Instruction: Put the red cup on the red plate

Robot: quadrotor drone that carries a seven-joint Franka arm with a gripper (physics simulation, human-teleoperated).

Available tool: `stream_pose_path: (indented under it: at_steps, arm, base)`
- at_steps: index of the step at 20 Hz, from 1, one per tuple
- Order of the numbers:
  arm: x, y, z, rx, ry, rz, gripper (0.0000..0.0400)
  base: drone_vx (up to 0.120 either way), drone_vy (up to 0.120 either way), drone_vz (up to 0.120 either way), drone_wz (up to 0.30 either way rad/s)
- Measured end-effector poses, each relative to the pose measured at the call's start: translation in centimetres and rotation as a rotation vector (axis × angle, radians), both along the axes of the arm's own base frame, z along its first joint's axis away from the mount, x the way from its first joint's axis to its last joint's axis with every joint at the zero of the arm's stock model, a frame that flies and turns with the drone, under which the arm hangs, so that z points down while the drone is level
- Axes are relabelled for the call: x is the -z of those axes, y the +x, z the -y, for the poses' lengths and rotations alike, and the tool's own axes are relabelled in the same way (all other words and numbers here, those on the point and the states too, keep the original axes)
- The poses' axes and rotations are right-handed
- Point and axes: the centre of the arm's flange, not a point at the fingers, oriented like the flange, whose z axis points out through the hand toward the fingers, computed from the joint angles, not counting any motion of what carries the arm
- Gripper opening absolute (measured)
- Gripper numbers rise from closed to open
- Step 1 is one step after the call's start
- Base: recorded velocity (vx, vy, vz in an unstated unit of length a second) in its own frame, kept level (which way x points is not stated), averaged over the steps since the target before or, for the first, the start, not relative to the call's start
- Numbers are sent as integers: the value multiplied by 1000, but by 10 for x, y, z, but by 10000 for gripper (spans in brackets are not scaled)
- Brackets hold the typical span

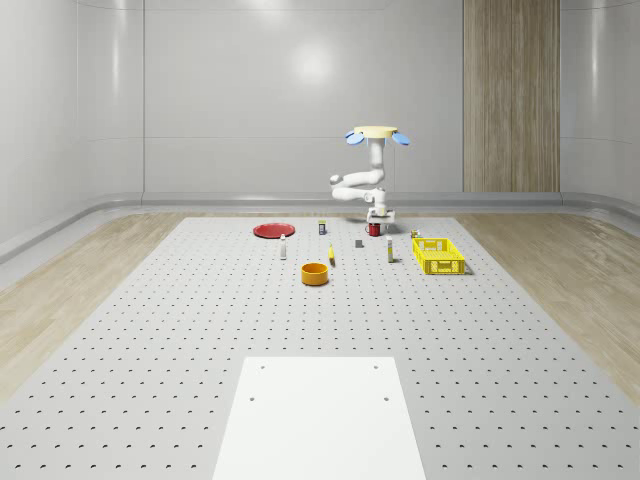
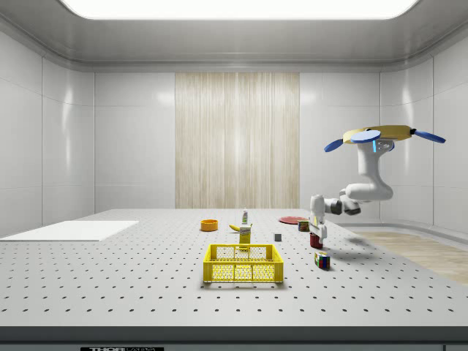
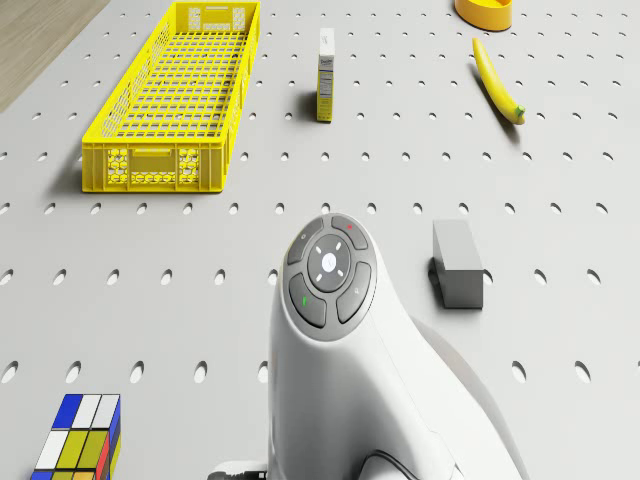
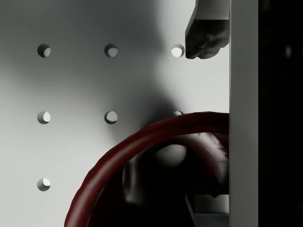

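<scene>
The cup point(image 4: 156, 161) is seen from above in the wrist view, its rim between the two fingers point(image 4: 208, 33), which are spread apart and not closed on it. The cup's far side is cut off by the gripper point(image 1: 377, 224) body. The drone point(image 1: 377, 133) is held in the air above the cup at the counter's point(image 1: 150, 330) far end. The plate point(image 1: 273, 230) lies well apart, toward the whole-scene view's left.

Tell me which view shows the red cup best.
The wrist view: the red cup sits close below the pincer, its rim and dark inside plain. The whole-scene view shows it small, a red spot under the arm; the side view shows a dark red shape at the pincer.
</scene>
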Motion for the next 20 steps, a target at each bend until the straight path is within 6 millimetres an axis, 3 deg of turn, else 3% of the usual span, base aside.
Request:
stream_pose_path:
  at_steps: [3, 7, 14, 17, 20]
  arm:
    - [0, 0, 0, 0, 0, 0, 186]
    - [-1, 0, 0, 0, 0, 0, 132]
    - [4, 0, 0, 21, -1, 0, 114]
    - [13, 0, 0, 12, 0, 0, 106]
    - [20, 0, 0, 7, 0, 0, 102]
  base:
    - [0, 0, 0, 0]
    - [0, 0, 0, 0]
    - [0, 0, 0, 0]
    - [0, -13, 120, 0]
    - [0, -120, 120, 0]
